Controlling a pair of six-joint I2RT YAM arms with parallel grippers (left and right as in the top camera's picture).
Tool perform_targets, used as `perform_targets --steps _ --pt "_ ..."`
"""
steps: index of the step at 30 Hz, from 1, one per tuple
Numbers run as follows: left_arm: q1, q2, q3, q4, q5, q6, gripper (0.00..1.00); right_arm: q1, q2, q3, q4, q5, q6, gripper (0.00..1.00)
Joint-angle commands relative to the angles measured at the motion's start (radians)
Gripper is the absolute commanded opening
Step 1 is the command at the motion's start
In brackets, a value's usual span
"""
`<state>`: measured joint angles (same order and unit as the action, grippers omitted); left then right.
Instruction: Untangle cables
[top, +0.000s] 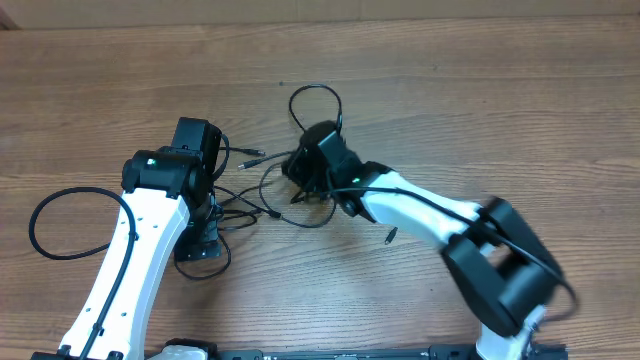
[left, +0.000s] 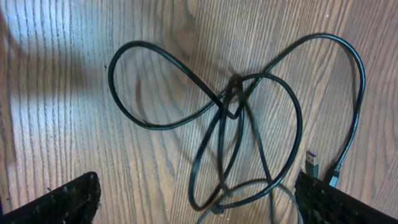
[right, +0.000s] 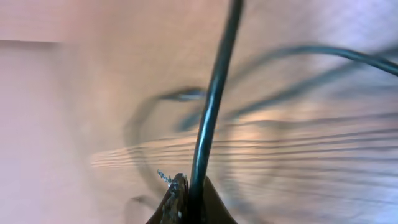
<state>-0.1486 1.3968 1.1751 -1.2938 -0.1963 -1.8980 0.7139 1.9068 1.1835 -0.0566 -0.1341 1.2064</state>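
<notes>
Left wrist only: cables (left: 230, 106) knotted on table (left: 62, 93), between the spread-apart fingers of left gripper (left: 196, 190). Right wrist only: right gripper (right: 188, 199) clamped on one cable, background blurred. Overhead: clamped spot hidden beneath the arm.

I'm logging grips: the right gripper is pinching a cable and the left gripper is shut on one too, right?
Partly. The left gripper is open, its jaws wide apart over the tangled cables, gripping nothing, as the left wrist view shows. The right gripper does pinch a cable.
</notes>
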Motion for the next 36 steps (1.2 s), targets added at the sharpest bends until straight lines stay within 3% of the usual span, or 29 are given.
perform_targets --steps 1,12,23,36 --pt "0.004 -0.024 0.019 -0.003 -0.021 0.021 0.99 -0.002 -0.159 0.003 0.016 0.109 -0.061 0.04" --pt "0.004 -0.024 0.019 -0.003 -0.021 0.021 1.00 -0.002 -0.459 0.003 0.030 0.532 -0.312 0.04" --pt "0.004 -0.024 0.019 -0.003 -0.020 0.021 1.00 -0.002 -0.702 0.003 0.214 0.911 -0.782 0.04" --pt "0.004 -0.024 0.019 -0.003 -0.020 0.021 0.99 -0.002 -0.788 0.003 0.548 0.957 -1.404 0.04"
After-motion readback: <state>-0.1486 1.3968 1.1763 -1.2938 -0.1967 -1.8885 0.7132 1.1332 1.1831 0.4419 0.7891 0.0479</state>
